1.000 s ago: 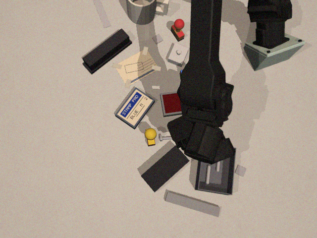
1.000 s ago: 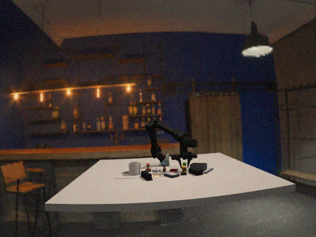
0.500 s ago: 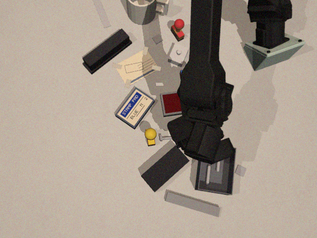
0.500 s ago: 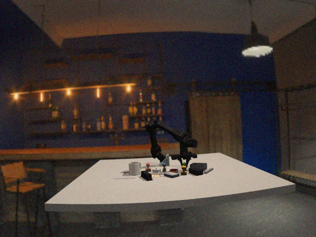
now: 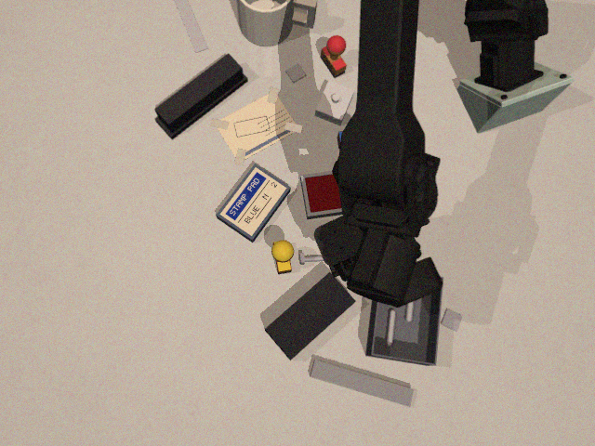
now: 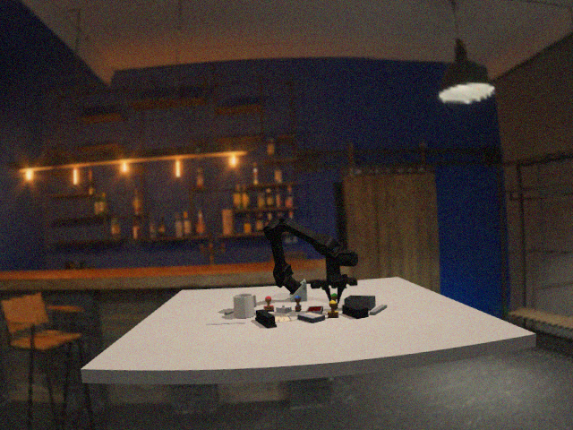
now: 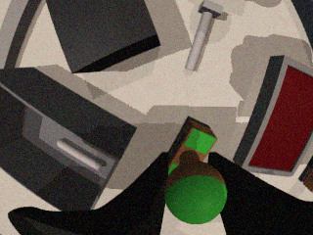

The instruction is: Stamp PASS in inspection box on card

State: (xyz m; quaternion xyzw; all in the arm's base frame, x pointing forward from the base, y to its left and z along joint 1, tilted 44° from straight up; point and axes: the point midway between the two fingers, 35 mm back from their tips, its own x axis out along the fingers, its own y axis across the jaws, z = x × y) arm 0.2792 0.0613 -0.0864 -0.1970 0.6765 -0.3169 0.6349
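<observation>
My gripper (image 7: pixel 188 158) is shut on the green-knobbed stamp (image 7: pixel 196 198) (image 6: pixel 334 295), one finger on each side of it. The stamp is upright; its lettering is hidden, and I cannot tell whether its base touches the bench. The open red ink pad (image 5: pixel 323 192) (image 7: pixel 289 122) lies beside it, to the right in the wrist view. The cream card (image 5: pixel 234 142) is taped down, and its outlined box (image 5: pixel 253 133) shows no print. A lidded pad (image 5: pixel 253 202) (image 6: pixel 311 317) reads STAMP PAD BLUE. The arm hides the green stamp in the top view.
A yellow stamp (image 5: pixel 282 251), a bolt (image 5: pixel 310 257) (image 7: pixel 200 44) and a dark block (image 5: pixel 310 317) are near the gripper. A dark open tray (image 5: pixel 437 321) (image 7: pixel 124 152) stands close by. A red stamp (image 5: pixel 336 45), blue stamp (image 6: pixel 297 303), mug (image 5: pixel 266 29) and black block (image 5: pixel 199 96) stand farther off.
</observation>
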